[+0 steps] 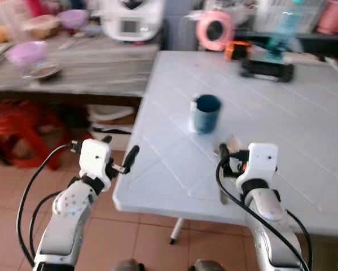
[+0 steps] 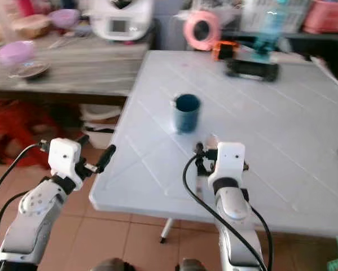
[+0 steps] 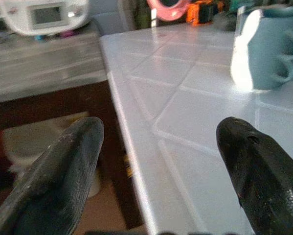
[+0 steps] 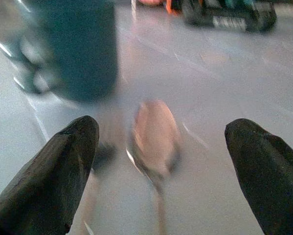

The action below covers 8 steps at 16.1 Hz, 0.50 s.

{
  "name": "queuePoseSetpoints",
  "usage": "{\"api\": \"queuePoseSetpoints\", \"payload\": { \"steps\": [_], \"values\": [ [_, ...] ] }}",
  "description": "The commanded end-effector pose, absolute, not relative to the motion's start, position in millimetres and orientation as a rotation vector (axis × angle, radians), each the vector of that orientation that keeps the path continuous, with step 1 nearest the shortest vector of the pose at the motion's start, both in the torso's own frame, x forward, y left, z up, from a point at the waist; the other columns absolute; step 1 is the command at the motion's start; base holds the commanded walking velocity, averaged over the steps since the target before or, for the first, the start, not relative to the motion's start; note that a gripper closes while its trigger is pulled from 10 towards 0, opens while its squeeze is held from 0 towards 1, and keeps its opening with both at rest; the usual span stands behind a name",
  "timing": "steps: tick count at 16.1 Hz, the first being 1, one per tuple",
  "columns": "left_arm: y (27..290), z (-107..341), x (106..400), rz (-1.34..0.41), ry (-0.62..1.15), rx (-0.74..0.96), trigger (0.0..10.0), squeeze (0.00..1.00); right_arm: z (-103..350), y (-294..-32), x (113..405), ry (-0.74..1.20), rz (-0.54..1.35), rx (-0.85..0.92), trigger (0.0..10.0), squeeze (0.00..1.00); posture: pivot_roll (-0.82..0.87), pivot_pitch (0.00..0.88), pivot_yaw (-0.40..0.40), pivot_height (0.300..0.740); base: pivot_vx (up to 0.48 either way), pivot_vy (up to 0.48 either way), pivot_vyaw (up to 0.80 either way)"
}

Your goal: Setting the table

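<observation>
Blue mug [image 1: 206, 113] upright on white surface [image 1: 281, 130], near its left edge. Spoon [image 4: 155, 134] just in front of mug, between wide-spread fingers of right pincer [image 4: 161, 171]. Left pincer [image 3: 156, 166] likewise wide, poised at surface edge, left of mug.

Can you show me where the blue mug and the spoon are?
blue mug [image 1: 206, 113]: left eye view, on the mug's side wall.
spoon [image 4: 154, 134]: right wrist view, on the spoon's bowl, lying on the white table between the open right gripper's fingers.
</observation>
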<state>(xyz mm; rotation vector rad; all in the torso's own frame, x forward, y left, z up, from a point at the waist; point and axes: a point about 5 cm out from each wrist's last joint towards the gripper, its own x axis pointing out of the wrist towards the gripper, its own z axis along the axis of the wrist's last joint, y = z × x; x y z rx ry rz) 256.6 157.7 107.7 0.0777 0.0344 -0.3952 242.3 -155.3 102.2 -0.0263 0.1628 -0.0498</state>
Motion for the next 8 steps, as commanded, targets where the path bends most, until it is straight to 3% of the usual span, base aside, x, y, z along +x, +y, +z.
{"api": "queuePoseSetpoints", "payload": {
  "steps": [1,8],
  "values": [
    [160.0,110.5,257.7,-0.387,0.027,0.092,10.0,0.00,105.0,-150.6,244.7,0.157,-0.031,-0.013,10.0,0.00,-0.05,0.000,0.043,0.740,0.000,0.000,0.00],
    [155.8,110.8,259.5,-0.391,0.025,0.090,10.0,0.00,109.0,-138.4,247.7,0.193,0.053,0.042,10.0,0.00,-0.05,0.000,0.041,0.740,0.000,0.000,0.00]
  ]
}}
